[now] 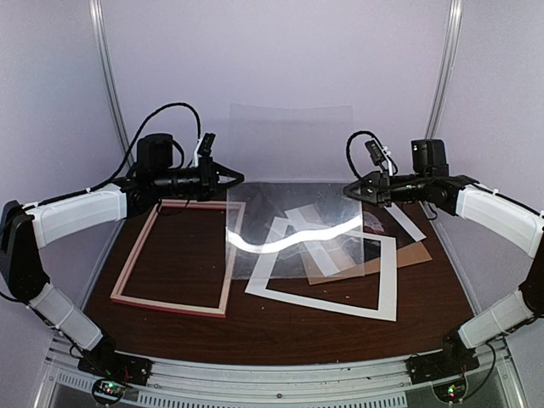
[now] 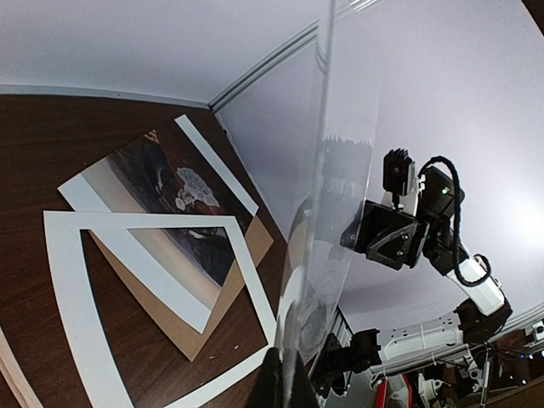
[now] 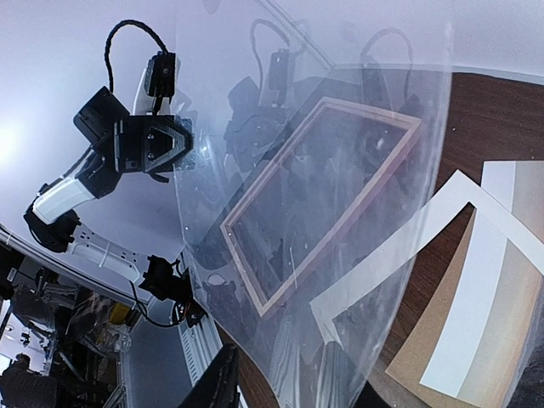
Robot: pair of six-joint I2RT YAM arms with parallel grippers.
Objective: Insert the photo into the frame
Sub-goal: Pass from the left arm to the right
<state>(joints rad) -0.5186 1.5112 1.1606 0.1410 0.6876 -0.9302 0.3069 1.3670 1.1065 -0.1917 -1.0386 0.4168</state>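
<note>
- Pale lilac walls on three sides; dark brown table (image 1: 280, 336) with the parts spread across it.
- Left gripper (image 1: 234, 178): jaws closed on the left edge of the clear sheet (image 1: 293, 161); the left wrist view shows the sheet edge-on, rising straight out of the fingers.
- Right gripper (image 1: 348, 192): at the sheet's right edge, jaws partly apart; cannot tell whether they pinch it.
- Clear sheet: hangs off the table between the two grippers, bowed; upper part curls toward the far wall, lower part droops over the middle of the table.
- Frame (image 1: 170, 305): flat on the left side of the table, nothing inside it; long axis near to far; just near the left gripper.
- Photo (image 2: 174, 183): flat, picture side up, right of centre on the brown backing board (image 1: 412, 255); its near-left part lies under the white mat (image 1: 387, 285), and the drooping sheet hangs over it.
- Key relation: photo lies right of the frame, apart from it, askew to its sides; long axis cannot be fixed from these views; right arm is nearer the photo, left arm nearer the frame.
- Judgement: both arms are tied up with the sheet, so it has to go down before either reaches the photo; the right arm looks the natural one to lift the photo and carry it left.
</note>
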